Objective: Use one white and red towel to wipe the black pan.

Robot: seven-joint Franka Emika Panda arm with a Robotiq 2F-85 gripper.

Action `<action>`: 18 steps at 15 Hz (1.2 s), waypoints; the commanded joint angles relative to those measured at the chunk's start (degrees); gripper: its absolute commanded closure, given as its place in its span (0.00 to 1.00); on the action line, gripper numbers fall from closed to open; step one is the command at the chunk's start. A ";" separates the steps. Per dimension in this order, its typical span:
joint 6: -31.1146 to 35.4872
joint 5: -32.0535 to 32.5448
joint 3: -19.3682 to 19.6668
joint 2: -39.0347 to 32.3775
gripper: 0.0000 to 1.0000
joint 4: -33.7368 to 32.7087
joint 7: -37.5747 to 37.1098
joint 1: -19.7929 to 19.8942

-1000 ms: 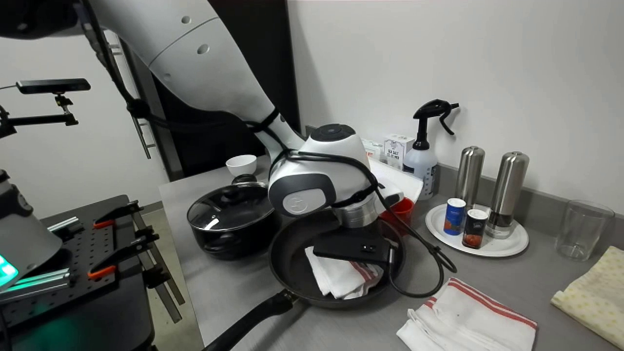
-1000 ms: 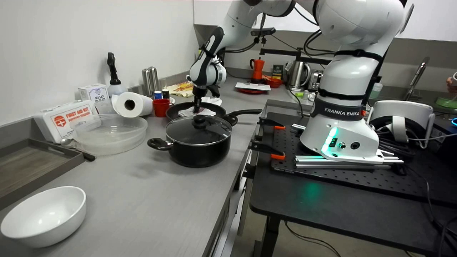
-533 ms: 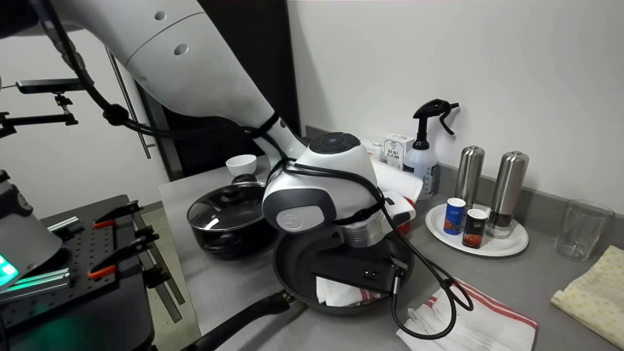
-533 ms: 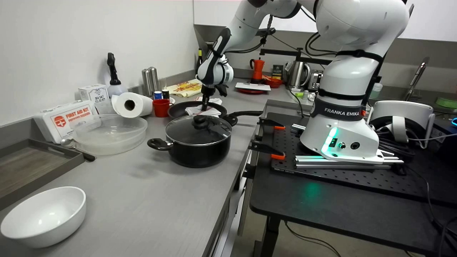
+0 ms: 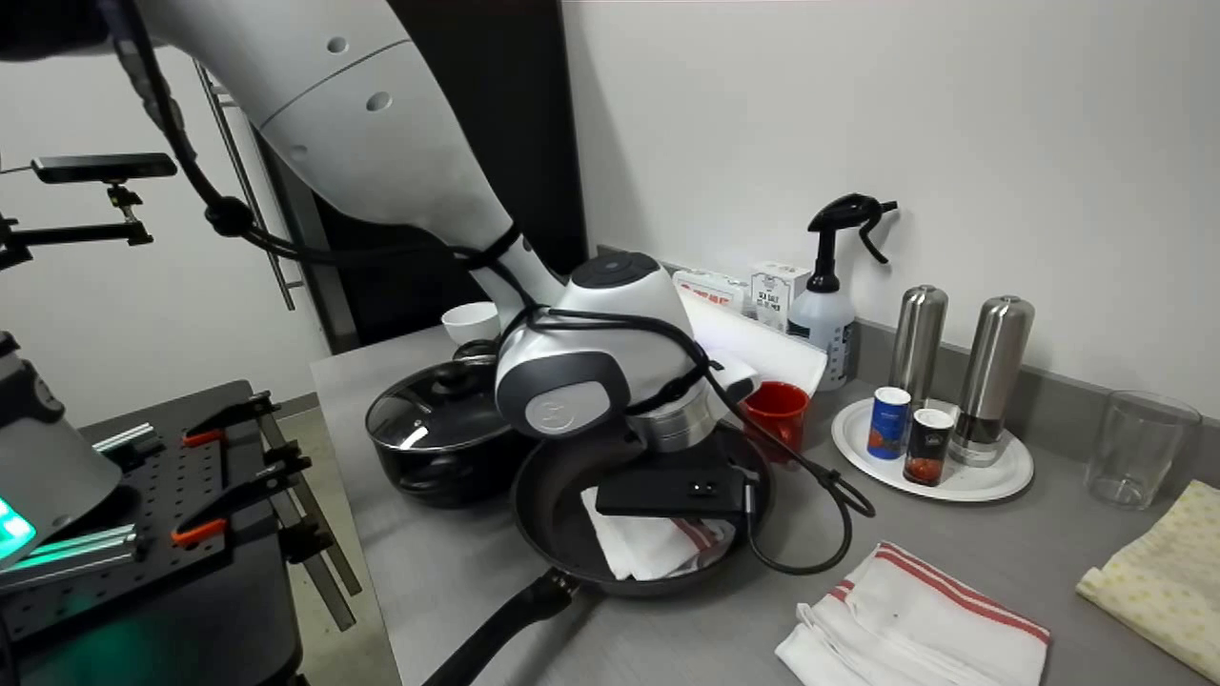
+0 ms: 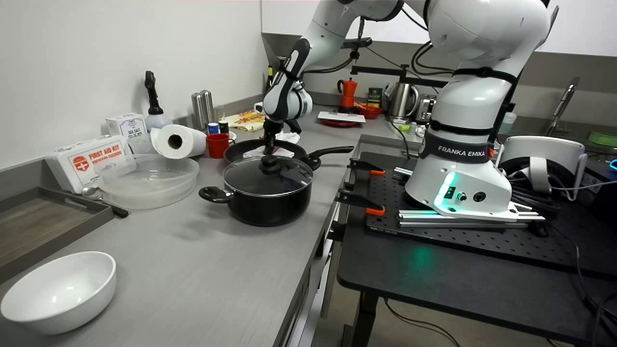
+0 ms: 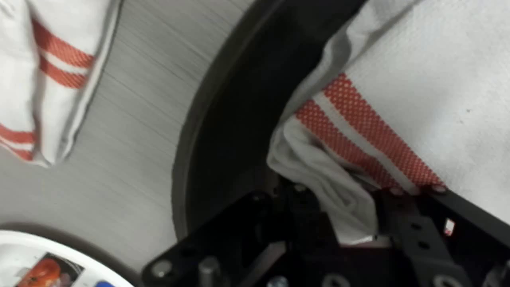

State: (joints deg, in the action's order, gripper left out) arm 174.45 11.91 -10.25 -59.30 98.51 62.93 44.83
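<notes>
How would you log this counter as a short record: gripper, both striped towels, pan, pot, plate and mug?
gripper: closed on a fold of the gripped towel
gripped towel: white with red stripes, lying in the pan
loose towel: white with red stripes, on the counter, apart from the pan
pan: black, between the pot and the loose towel
pot: black, lid on
plate: white, bearing a blue shaker and a black shaker
mug: red, on the counter near the plate

White and red towel [image 5: 640, 545], folded and rumpled, inside the wide, shallow, long-handled black pan [image 5: 558, 500]
</notes>
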 commanded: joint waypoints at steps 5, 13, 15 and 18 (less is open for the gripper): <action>5.29 6.31 -0.20 1.70 0.97 10.50 1.02 -1.73; 9.03 12.04 0.85 5.15 0.97 20.04 1.92 -2.97; 9.87 13.09 1.34 5.74 0.97 21.63 1.97 -3.55; 10.15 13.66 1.74 6.23 0.97 22.55 1.65 -3.96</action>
State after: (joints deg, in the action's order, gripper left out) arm 184.56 24.41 -10.03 -51.63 118.35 64.34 42.16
